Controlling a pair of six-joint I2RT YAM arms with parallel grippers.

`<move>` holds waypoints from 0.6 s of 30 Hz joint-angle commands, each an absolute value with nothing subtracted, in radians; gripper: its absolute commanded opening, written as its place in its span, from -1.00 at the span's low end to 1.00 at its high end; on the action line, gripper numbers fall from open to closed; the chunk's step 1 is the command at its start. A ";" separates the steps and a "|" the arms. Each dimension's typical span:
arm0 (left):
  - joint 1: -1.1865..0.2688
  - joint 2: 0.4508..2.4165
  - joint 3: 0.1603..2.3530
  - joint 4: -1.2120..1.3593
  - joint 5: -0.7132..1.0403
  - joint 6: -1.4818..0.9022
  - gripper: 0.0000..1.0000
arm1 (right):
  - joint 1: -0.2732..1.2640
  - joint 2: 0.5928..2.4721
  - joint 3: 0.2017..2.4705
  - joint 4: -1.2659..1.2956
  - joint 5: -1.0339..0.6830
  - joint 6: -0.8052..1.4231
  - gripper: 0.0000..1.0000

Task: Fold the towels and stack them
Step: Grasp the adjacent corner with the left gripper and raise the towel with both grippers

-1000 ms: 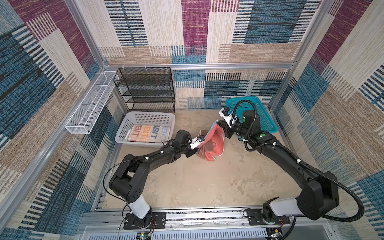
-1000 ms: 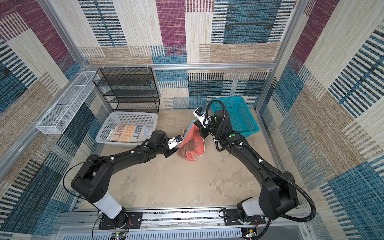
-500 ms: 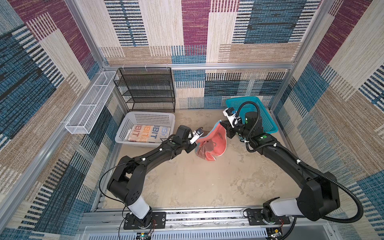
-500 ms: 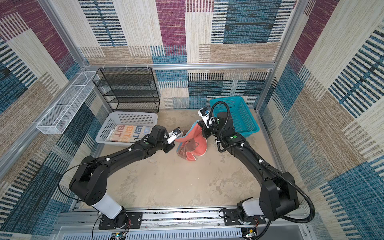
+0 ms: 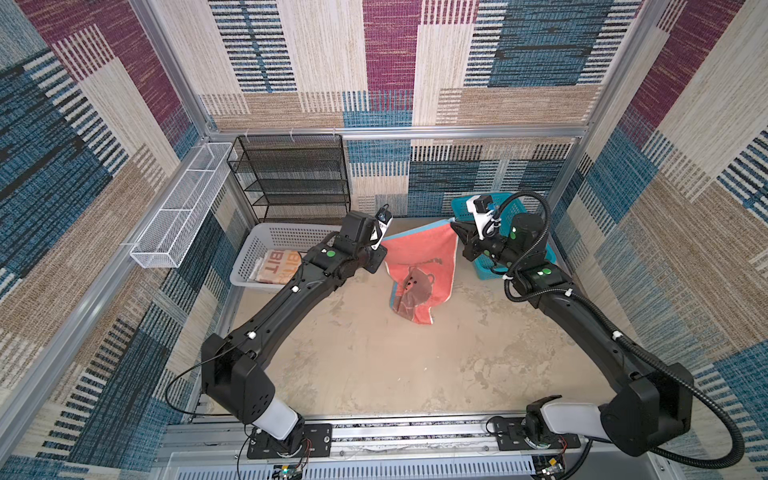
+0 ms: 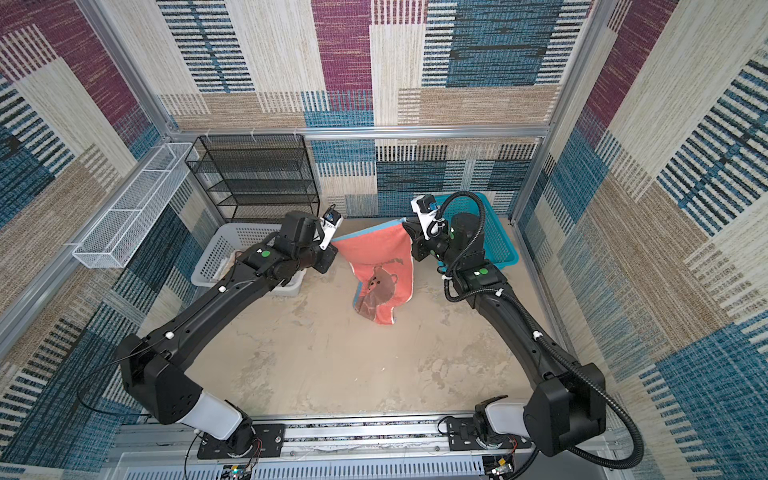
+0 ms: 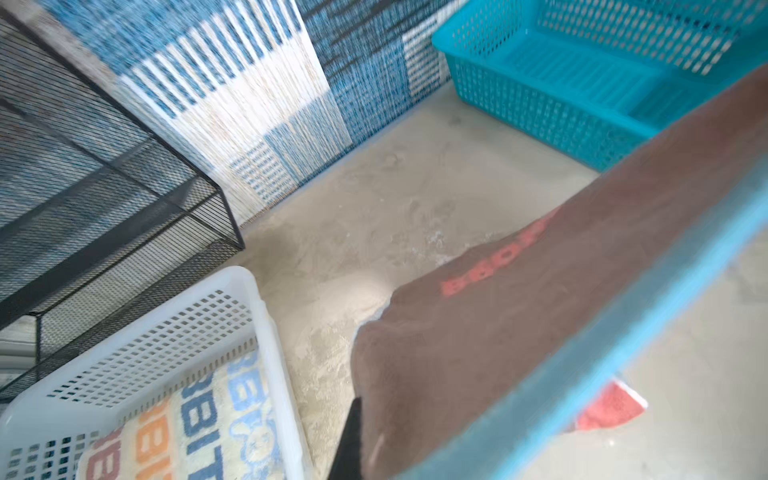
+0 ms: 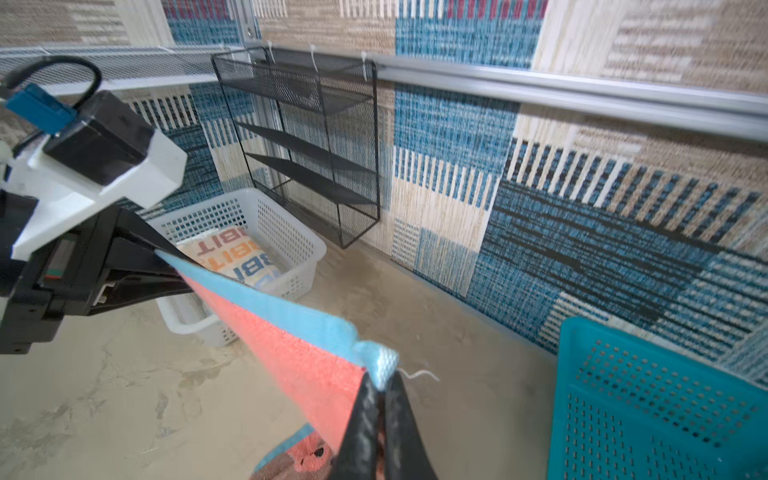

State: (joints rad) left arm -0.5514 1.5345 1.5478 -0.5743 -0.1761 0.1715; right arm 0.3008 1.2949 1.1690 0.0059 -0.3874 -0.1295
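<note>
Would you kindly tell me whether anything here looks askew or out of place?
Only the coral towel: stretched between the left pincer and right pincer, its lower end lies bunched and twisted on the table rather than flat. A loose thread trails from its corner.

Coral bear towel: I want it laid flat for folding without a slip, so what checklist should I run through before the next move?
1. Left gripper shut on one top corner of the coral towel: ok.
2. Right gripper shut on the other top corner: ok.
3. Blue top edge stretched straight between them: ok.
4. Lower end hanging smooth: not ok, it looks bunched and skewed.
5. Lower end clear of the table: cannot tell.
6. Lettered towel lying in the white basket, ready to stack on: ok.
</note>
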 commanded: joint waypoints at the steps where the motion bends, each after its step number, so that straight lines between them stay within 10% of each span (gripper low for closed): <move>1: -0.551 1.467 1.590 -0.667 -0.180 0.086 -1.00 | 0.299 1.253 1.206 -0.007 -0.395 -0.121 -1.00; 18: -0.599 1.202 1.793 -0.914 -0.032 -0.076 -1.00 | 0.301 1.027 1.293 -0.108 -0.683 -0.038 -1.00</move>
State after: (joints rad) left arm -0.5983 1.2430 1.7954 -0.8642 -0.0063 -0.0185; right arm 0.3058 1.0573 1.2873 -0.1139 -0.6903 -0.0860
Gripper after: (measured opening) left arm 0.068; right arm 0.063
